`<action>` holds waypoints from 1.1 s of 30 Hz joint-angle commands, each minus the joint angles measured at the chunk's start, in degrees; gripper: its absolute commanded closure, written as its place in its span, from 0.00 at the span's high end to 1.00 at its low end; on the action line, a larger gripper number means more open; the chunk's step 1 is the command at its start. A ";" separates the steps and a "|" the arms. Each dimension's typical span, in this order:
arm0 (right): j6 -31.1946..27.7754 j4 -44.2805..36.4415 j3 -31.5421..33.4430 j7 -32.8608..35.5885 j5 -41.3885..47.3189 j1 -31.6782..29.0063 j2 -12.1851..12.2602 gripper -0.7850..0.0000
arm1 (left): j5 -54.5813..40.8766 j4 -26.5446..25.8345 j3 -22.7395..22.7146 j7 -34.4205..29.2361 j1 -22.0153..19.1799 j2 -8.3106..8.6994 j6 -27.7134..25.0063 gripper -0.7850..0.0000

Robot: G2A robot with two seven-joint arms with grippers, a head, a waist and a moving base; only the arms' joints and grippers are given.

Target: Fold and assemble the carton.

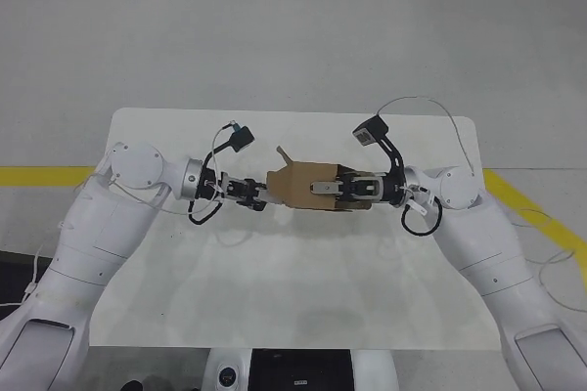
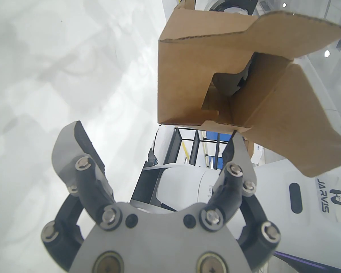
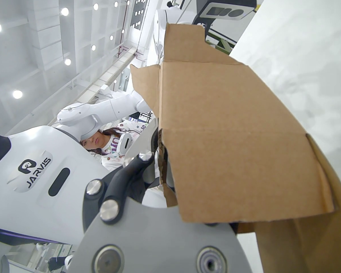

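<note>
Two arms meet at one carton [image 1: 298,183] above the table [image 1: 274,293], at the centre of the top view. The step in hand looks like closing the carton's end flaps.

Nearest the left wrist camera, the left gripper [image 2: 156,132] has its jaws wide apart and holds nothing. One fingertip [image 2: 233,140] sits just under the carton's closest edge, touching it or all but.

Beyond it the carton shows its open end: a broad flap [image 2: 295,29] splayed outward, a second flap [image 2: 298,132] hanging out on the adjoining side, and the dark inside between them. In the top view a small flap [image 1: 284,156] sticks out toward the upper part of the frame.

Farther along, right of centre, the right gripper [image 1: 344,186] lies along the carton and seems clamped on one wall — one finger [image 3: 147,143] presses at the panel's edge, its partner hidden behind cardboard.

By my judgement the body is squared up but this end is not folded. The next move calls for the left gripper to push the splayed flaps inward, one after another, while the right gripper holds the body steady — a loose grip there would let the carton twist.
</note>
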 commanded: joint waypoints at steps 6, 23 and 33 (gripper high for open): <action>0.01 0.04 -1.07 0.33 0.15 0.40 -0.59 0.00 | 0.00 -0.26 0.31 -0.32 0.09 -0.01 0.02 1.00; 0.34 1.36 -1.78 1.93 0.48 1.54 -1.49 0.00 | 0.15 -0.38 0.85 -0.69 0.09 -0.04 -0.15 1.00; 0.68 2.21 -1.64 2.65 0.62 2.01 -1.83 0.00 | 0.43 0.07 0.64 -0.51 -0.14 0.04 -0.24 1.00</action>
